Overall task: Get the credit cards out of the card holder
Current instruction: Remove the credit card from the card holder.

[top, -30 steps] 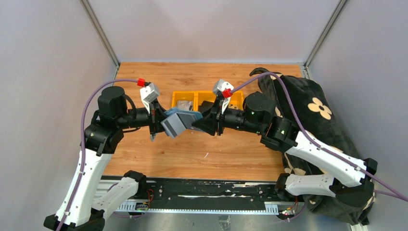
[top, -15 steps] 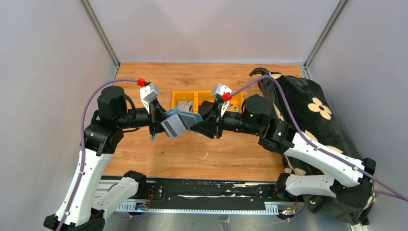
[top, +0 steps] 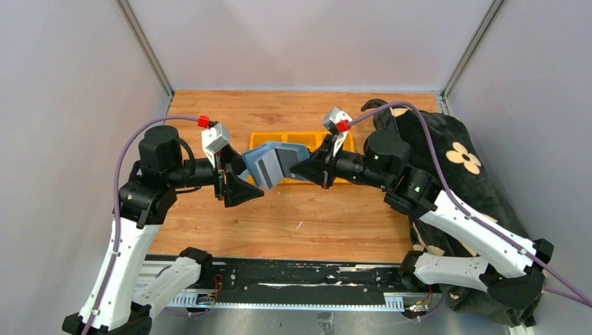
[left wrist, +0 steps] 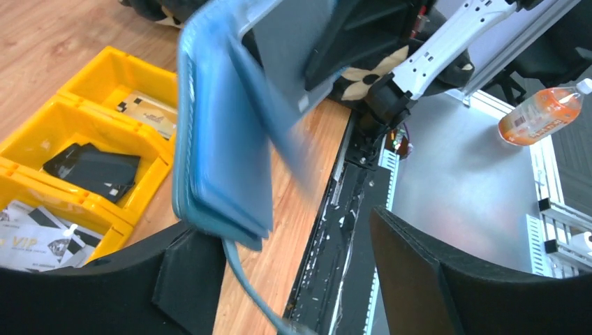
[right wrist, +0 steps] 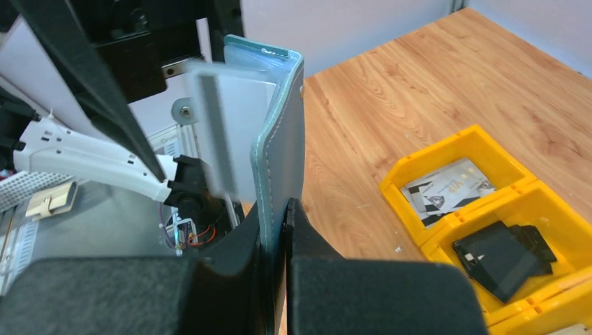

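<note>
The card holder (top: 278, 165) is up in the air over the middle of the bench, nearer the far edge than the near one, folded open and tipped on its side; my right hand (top: 303, 169) has it pinched by one edge, fingers (right wrist: 241, 262) pressed together on the blue cover; in the right wrist view the cover stands upright straight out of the grip, and a pale grey-white card (right wrist: 227, 132) shows against its inner side, too blurred for me to say whether it sits in a pocket. My left hand (top: 246, 190) is just beside the holder on the near-left side, fingers spread wide and gripping nothing; from its wrist camera the holder hangs between the two fingers, and I cannot tell whether it touches either. Just behind the holder, toward the far edge, is the row of yellow bins (top: 301, 139); one compartment holds dark cards (left wrist: 91, 167), the one beside it pale printed cards (right wrist: 447, 187), and a further one more pale cards (left wrist: 28, 234). A black bag (top: 454, 164) with a pale flower print lies along the right edge of the bench; an orange bottle (left wrist: 541, 108) stands off the bench, on the metal surface past its near edge.
</note>
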Robot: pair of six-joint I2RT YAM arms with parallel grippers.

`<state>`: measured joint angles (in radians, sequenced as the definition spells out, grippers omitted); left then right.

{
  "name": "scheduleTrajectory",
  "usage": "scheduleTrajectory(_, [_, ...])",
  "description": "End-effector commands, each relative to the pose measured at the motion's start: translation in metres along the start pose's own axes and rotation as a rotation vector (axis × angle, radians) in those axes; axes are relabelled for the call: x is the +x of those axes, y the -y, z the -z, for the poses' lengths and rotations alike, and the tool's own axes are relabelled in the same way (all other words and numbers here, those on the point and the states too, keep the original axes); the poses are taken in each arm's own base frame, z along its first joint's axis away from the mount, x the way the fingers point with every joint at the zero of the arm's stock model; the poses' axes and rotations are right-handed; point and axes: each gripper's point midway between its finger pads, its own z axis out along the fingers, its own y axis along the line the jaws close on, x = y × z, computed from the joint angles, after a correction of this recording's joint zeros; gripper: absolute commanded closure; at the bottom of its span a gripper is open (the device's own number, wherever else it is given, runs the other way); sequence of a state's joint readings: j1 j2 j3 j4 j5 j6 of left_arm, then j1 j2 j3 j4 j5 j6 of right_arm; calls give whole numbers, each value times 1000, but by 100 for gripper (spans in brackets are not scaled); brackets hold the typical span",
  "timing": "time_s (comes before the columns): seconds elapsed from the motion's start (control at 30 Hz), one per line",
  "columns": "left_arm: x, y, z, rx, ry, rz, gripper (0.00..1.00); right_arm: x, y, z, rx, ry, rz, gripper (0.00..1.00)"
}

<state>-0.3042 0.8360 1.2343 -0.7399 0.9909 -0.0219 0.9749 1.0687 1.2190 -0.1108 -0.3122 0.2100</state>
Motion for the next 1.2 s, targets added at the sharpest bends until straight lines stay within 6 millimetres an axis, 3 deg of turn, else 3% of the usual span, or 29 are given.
scheduleTrajectory(0.0, [-6,19,4,69,36,-61,23,-33,4,18,32,78,-31,100])
scheduleTrajectory(0.07, [-6,22,3,92,62,-50,21,-35,2,18,27,77,-31,100])
scheduleTrajectory(0.17, [-12,15,1,49,117,-37,14,-38,-1,15,8,69,-45,100])
scheduleTrajectory(0.27, [-21,3,0,-23,178,-16,15,-40,-8,12,-33,82,-63,100])
scheduleTrajectory(0.33, [-24,-6,-3,-56,199,25,21,-41,-15,10,-75,96,-81,100])
scheduleTrajectory(0.43, [-30,-3,-6,-17,219,71,31,-41,-21,8,-115,109,-107,100])
scheduleTrajectory(0.6, [-35,5,-6,21,230,84,63,-46,-25,9,-142,166,-143,100])
scheduleTrajectory(0.8, [-43,3,1,-32,237,43,92,-39,-24,8,-145,172,-171,100])
scheduleTrajectory(0.83, [-44,3,2,-43,230,29,94,-36,-21,8,-138,166,-174,96])
scheduleTrajectory(0.9, [-40,-1,3,-64,196,-5,98,-31,-15,8,-131,152,-189,71])
scheduleTrajectory(1.0, [-28,-13,4,-111,109,-45,100,-26,-6,2,-123,115,-179,53])
scheduleTrajectory(1.17, [-8,-24,7,-136,-42,-96,100,-15,-4,-13,-154,-13,-130,48])
